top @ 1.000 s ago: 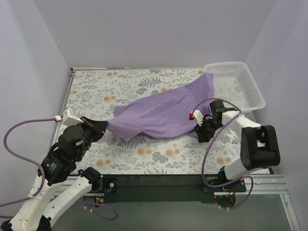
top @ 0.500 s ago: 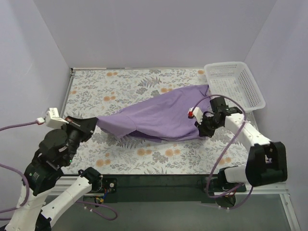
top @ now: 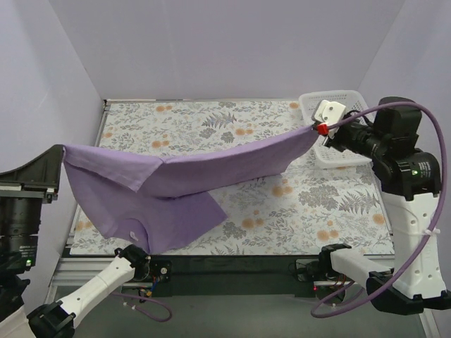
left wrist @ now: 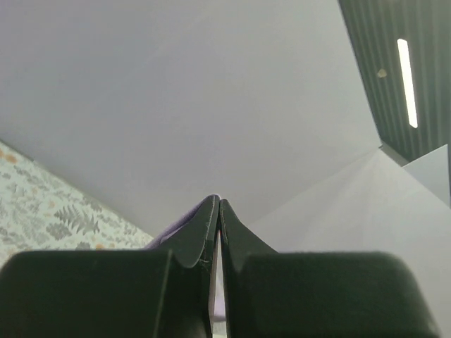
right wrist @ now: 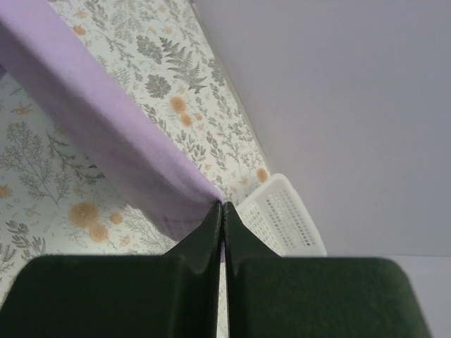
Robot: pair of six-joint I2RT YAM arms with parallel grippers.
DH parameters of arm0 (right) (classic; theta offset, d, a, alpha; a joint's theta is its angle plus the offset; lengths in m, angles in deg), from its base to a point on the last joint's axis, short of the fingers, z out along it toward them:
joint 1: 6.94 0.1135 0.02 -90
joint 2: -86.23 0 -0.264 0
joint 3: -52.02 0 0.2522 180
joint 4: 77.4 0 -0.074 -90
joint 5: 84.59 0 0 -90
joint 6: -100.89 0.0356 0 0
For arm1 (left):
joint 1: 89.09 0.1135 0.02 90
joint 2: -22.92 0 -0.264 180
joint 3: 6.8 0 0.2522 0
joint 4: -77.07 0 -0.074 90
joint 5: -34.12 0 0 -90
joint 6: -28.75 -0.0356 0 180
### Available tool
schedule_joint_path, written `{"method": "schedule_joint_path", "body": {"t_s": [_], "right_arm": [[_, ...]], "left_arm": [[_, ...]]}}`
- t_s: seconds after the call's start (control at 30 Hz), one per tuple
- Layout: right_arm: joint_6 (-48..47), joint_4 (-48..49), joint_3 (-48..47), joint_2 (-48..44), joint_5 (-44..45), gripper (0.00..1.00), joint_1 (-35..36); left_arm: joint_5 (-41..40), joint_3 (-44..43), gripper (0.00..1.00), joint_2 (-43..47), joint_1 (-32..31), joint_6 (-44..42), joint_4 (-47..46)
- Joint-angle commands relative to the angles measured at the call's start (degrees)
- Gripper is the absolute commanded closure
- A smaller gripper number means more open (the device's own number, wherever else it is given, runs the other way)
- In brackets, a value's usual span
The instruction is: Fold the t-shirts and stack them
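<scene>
Purple t-shirt (top: 211, 172), one: lay bunched on tabletop (top: 317, 204) a second ago, now hoisted, stretched between left pincer (left wrist: 217, 203) and right pincer (right wrist: 222, 205), each clamped shut on an opposite edge.

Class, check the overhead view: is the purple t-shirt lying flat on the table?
No, the t-shirt hangs stretched in the air between the left gripper and the right gripper, both shut on it.
</scene>
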Motion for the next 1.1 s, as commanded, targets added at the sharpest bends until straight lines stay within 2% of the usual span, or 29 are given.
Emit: {"method": "schedule_joint_path", "body": {"t_s": [0.0, 0.07, 0.13, 0.3, 0.43, 0.5, 0.6, 0.73, 0.77, 0.9, 0.93, 1.03, 1.07], "right_arm": [[1.8, -1.6, -8.0, -0.7, -1.0, 0.99, -2.8], [2.1, -1.4, -14.5, -1.1, -1.4, 0.99, -3.7], [3.2, -0.5, -20.6, -1.8, -0.9, 0.99, -4.6], [7.4, 7.8, -28.6, -4.8, 4.3, 0.99, -4.7], [11.4, 15.3, -32.1, -6.4, 9.3, 0.99, -4.7], [12.0, 18.6, -32.1, -6.7, 10.8, 0.99, -4.7], [12.7, 19.5, -30.8, -5.6, 11.6, 0.99, -4.7], [13.2, 20.9, -22.7, -5.0, 10.2, 0.99, -4.7], [13.3, 22.1, -20.7, -4.7, 9.1, 0.99, -4.7], [14.9, 25.3, -9.9, -2.5, 6.9, 0.99, -4.7], [15.6, 26.2, -5.5, -1.8, 6.5, 0.99, -4.7], [17.7, 32.6, 1.4, 1.3, 4.3, 0.99, -4.7], [18.5, 34.0, 5.2, 3.9, 3.0, 0.99, -4.6]], "left_arm": [[-2.9, -4.8, 1.0, -1.9, 0.1, -4.1, -4.8], [-1.1, -7.0, 1.0, -2.1, 0.1, -4.9, -6.2], [5.0, -7.7, 1.0, -2.6, 0.1, -5.8, -9.0], [22.4, -6.7, 1.0, -3.3, 0.3, -6.4, -17.6], [27.6, -7.7, 1.0, -3.9, 1.2, -6.4, -21.9], [27.7, -10.2, 1.0, -4.8, 2.0, -7.1, -22.4], [26.0, -12.8, 1.0, -6.6, 2.3, -8.9, -22.3], [17.3, -11.2, 1.0, -9.5, 2.3, -11.1, -19.1], [12.0, -10.1, 1.0, -10.1, 2.2, -11.5, -17.4], [1.0, 2.2, 1.0, -11.7, 0.3, -13.0, -20.0], [-0.6, 8.4, 1.0, -12.2, 0.0, -14.4, -21.7], [-6.6, 20.4, 1.0, -14.8, 0.0, -16.6, -28.8], [-7.7, 22.9, 1.0, -15.9, 0.0, -17.4, -33.7]]}}
